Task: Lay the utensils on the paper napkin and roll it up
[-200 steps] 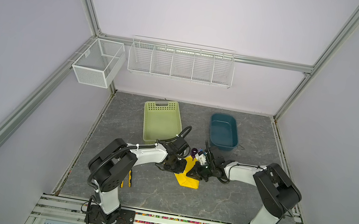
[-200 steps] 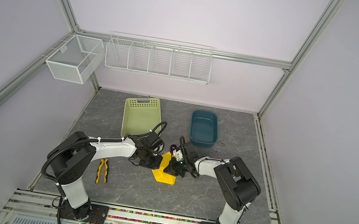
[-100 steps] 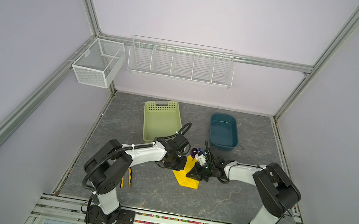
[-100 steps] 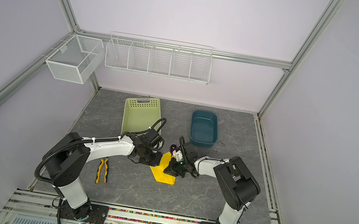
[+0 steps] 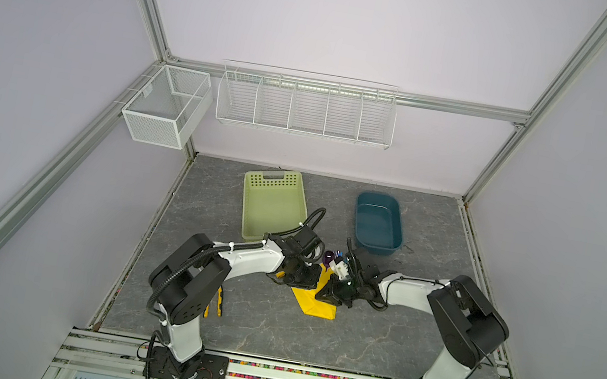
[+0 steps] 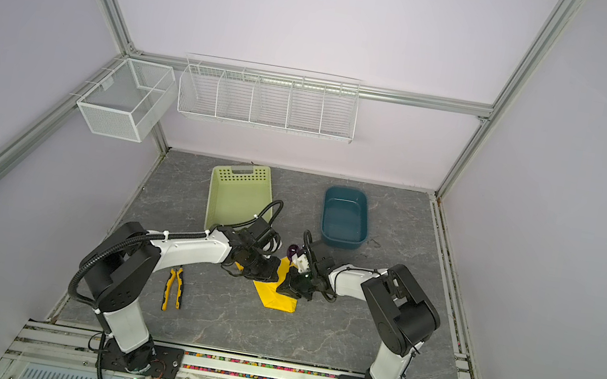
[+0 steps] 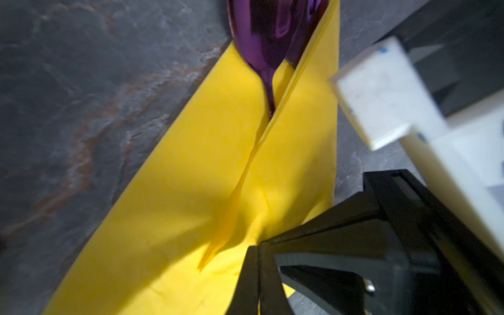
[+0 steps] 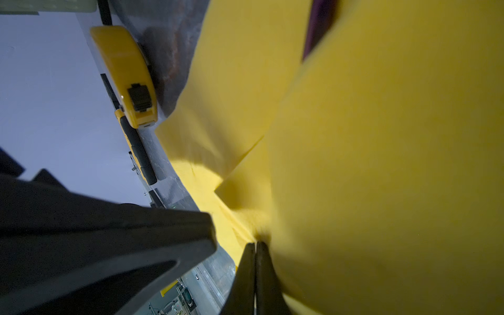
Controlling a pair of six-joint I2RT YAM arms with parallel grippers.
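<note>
The left gripper (image 7: 257, 249) has its jaws pressed together on a fold of the paper napkin (image 7: 191, 177). The right gripper (image 8: 256, 244), tips likewise squeezed tight, pinches the same sheet from the opposite side. In both top views the two meet nose to nose over the middle of the table (image 5: 372, 337) and hide the napkin's centre. The napkin lies on the table folded into a long yellow strip, its long axis running from the front toward the back wall, with one flap lapped over the other along a slanting seam. The utensils (image 7: 272, 32) lie inside it along that axis. Only their glossy purple heads stick out of the far end, pointing toward the gap between the green basket (image 5: 274, 179) and the blue tub (image 5: 359, 217); the handles are hidden under the paper. A white block (image 7: 381, 90) on the right arm carries small blue marks too blurred to read. A yellow tape measure (image 8: 125, 73) sits near the napkin's left edge, beneath the left arm, and the pliers (image 6: 173, 288) lie well apart at the front left.
</note>
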